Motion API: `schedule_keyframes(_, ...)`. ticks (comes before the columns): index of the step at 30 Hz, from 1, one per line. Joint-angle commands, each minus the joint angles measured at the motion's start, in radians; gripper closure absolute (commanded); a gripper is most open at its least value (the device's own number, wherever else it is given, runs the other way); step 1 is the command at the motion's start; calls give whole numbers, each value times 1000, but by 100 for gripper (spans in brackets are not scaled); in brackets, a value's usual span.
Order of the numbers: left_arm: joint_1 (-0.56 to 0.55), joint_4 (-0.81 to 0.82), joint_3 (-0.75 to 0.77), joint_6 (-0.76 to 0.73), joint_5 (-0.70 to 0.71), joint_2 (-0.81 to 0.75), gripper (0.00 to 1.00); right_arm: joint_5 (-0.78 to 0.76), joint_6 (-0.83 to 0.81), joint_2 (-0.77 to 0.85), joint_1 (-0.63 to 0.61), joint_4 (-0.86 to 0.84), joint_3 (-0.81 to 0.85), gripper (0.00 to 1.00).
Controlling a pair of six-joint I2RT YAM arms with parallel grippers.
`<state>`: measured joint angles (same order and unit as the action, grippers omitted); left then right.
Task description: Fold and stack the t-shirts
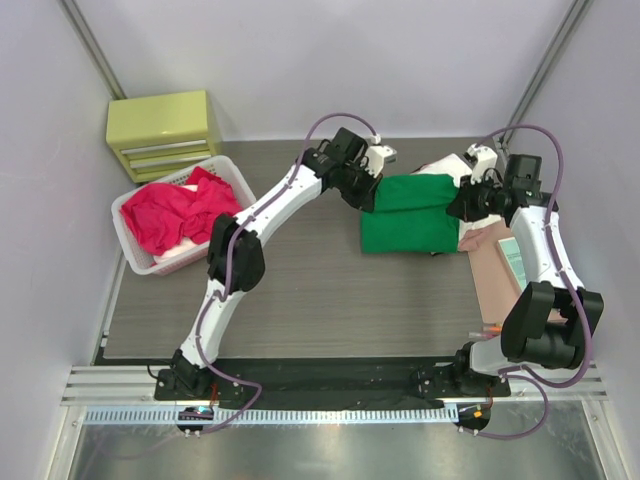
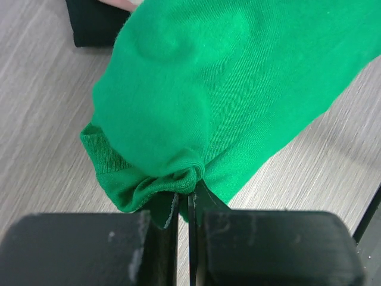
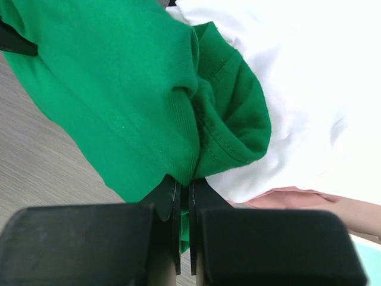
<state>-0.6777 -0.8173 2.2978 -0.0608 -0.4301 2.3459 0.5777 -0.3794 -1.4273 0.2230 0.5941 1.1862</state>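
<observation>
Left end effector is pinched tight on a bunched corner of the green shirt, which spreads out ahead of it over the desk. Right end effector is clamped the same way on a folded green edge. Just ahead-right of it, a white shirt sits under the green one, with a pink shirt peeking out below. A black shirt lies ahead-left of the left one. The basket of red shirts sits well apart, off to its far side.
</observation>
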Motion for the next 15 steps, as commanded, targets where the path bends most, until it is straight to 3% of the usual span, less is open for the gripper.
schedule_keyframes(1, 32, -60, 6, -27, 56, -69, 100, -15, -15, 44, 26, -79, -2, 99)
schedule_keyframes(6, 32, -46, -67, -36, 65, -128, 100, 27, -13, 38, 21, -70, -7, 99)
schedule_keyframes(10, 32, -2, -219, -30, 65, -238, 100, 19, -24, 34, -13, -62, -26, 99)
schedule_keyframes(15, 38, 85, -524, -28, 85, -420, 100, -39, -29, 10, -132, -74, -69, 99)
